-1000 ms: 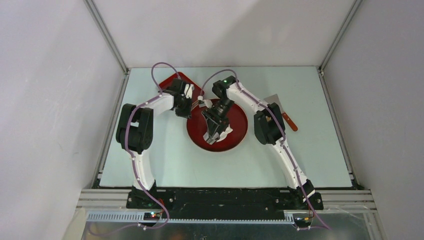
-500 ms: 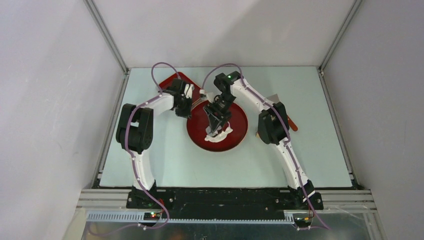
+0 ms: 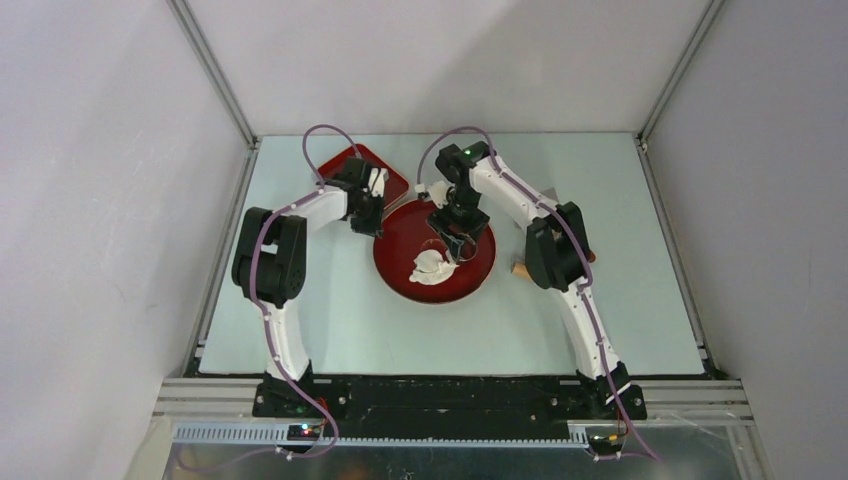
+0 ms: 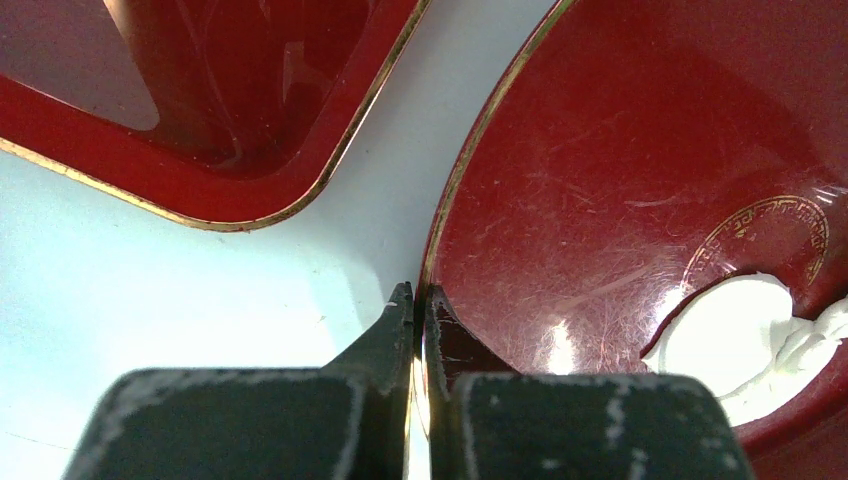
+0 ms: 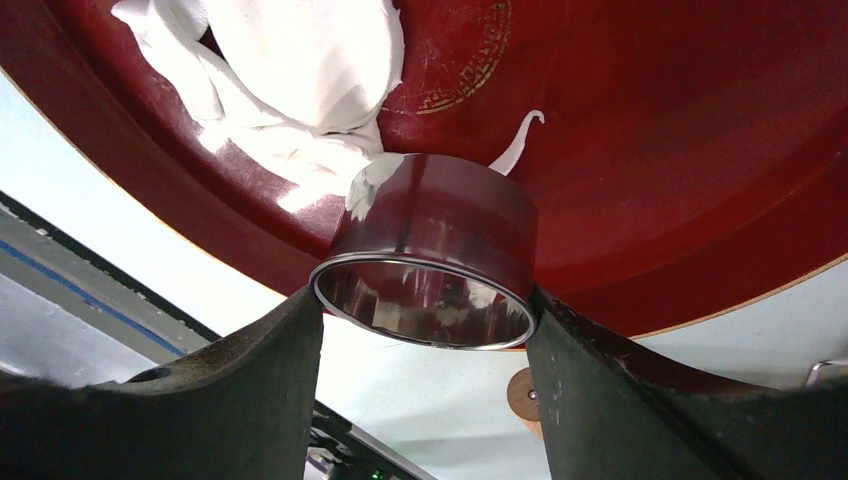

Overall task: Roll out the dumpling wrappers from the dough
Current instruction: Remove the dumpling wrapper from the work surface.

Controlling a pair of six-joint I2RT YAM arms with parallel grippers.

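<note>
A round red plate [image 3: 476, 262] lies mid-table with white dough [image 3: 432, 267] on it. In the right wrist view the dough [image 5: 310, 60] is a smooth flat piece with a ragged strip folded against it. I cannot tell whether it is a neat round dumpling wrapper. My right gripper [image 3: 452, 238] is shut on a shiny metal ring cutter [image 5: 440, 225] and holds it over the plate, just right of the dough. A thin dough strand [image 5: 520, 135] hangs by the ring. My left gripper [image 3: 378, 222] is shut on the plate's left rim [image 4: 450, 200], its jaws [image 4: 415, 295] pinching the gold edge.
A red square tray [image 3: 352, 162] with a gold edge sits at the back left, close to the plate; it also shows in the left wrist view [image 4: 200, 190]. A scraper with an orange handle [image 3: 584, 248] and a wooden piece [image 3: 520, 268] lie behind my right arm.
My right gripper has moved with the ring from over the dough at the plate's near side toward the right side, uncovering the dough. The left gripper has stayed on the rim.
</note>
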